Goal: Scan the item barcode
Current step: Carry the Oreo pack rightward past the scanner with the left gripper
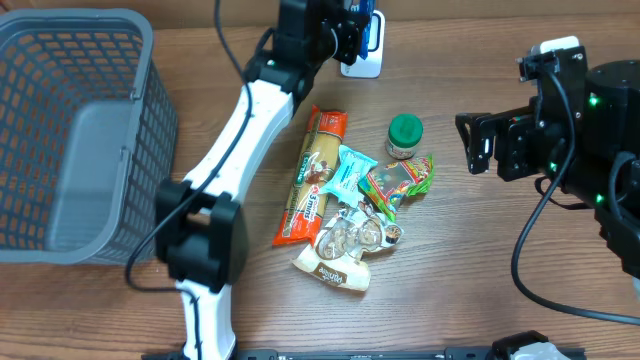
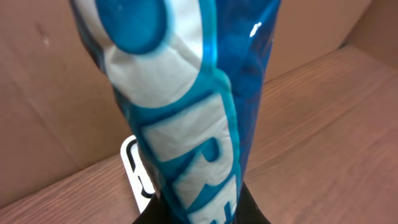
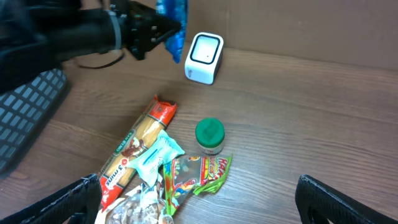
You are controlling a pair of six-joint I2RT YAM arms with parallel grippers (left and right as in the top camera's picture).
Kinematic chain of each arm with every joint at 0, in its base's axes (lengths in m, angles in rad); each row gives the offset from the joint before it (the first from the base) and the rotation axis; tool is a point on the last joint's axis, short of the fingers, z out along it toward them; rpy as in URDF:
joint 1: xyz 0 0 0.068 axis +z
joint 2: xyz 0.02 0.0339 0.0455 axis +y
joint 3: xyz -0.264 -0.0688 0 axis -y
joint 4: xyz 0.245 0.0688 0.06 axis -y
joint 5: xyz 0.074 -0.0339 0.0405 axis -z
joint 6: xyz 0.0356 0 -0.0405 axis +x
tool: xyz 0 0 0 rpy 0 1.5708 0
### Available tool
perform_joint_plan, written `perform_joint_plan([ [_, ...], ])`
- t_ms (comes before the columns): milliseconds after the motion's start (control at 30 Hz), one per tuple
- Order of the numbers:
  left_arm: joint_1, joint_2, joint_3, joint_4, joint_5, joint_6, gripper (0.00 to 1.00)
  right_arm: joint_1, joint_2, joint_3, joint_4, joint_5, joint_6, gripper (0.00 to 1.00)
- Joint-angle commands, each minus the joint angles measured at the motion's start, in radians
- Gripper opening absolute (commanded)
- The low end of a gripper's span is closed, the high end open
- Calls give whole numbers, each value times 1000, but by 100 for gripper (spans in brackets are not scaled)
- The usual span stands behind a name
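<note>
The left pincer (image 3: 158, 30) is clenched on a blue packet (image 2: 186, 93), pinching it partway up so that part of the pack hangs below the fingertips. The white scanner (image 3: 204, 56) sits on the table just past and below those fingertips, close to the packet's lower end but seemingly not touching it. The right pincer (image 1: 468, 145) stands released, jaws wide and holding nothing, well apart from the scanner, with the heap of other groceries lying in front of it.

The packet looks like a glossy film wrapper, so I judge it light, slick and soft-skinned. The film creases in the wrist view, which suggests the skin gives under pressure while the contents lend it some stiffness. Whatever is inside may well crush or crack if squeezed hard. A pinch at one end seam or narrow edge seems the sound place to hold it. This leaves the broad printed faces bare for the scanner and puts the force on the seal instead of the contents. The shine could let the pack slip or swing in the jaws if the wrist turns sharply.

I cannot tell from these views where the barcode lies or whether it faces the scanner's window, since only large white lettering on blue is visible.
</note>
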Motion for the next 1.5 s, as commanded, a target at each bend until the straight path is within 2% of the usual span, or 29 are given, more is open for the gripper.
perform_joint_plan([
  [0,-14,77,130,18,-37,20,4,-1,10,7,1,-21,5,100],
  [200,-24,238,325,17,-95,20,4,-1,35,7,1,-36,4,100],
  [367,-30,323,405,3,-112,16,4,-1,59,7,-2,-46,4,100],
  [767,-34,333,409,-31,-114,19,4,-1,45,7,-2,-45,5,100],
  [900,-59,333,470,-116,-100,36,4,-1,-23,7,-2,1,13,100],
  [1167,-196,333,653,-354,56,91,4,-1,-218,7,-41,320,177,100],
  [1300,-293,334,653,-380,148,89,4,-1,-285,7,-69,344,214,100],
  [1467,-439,334,653,-360,178,86,4,-1,-313,7,-119,340,241,100],
])
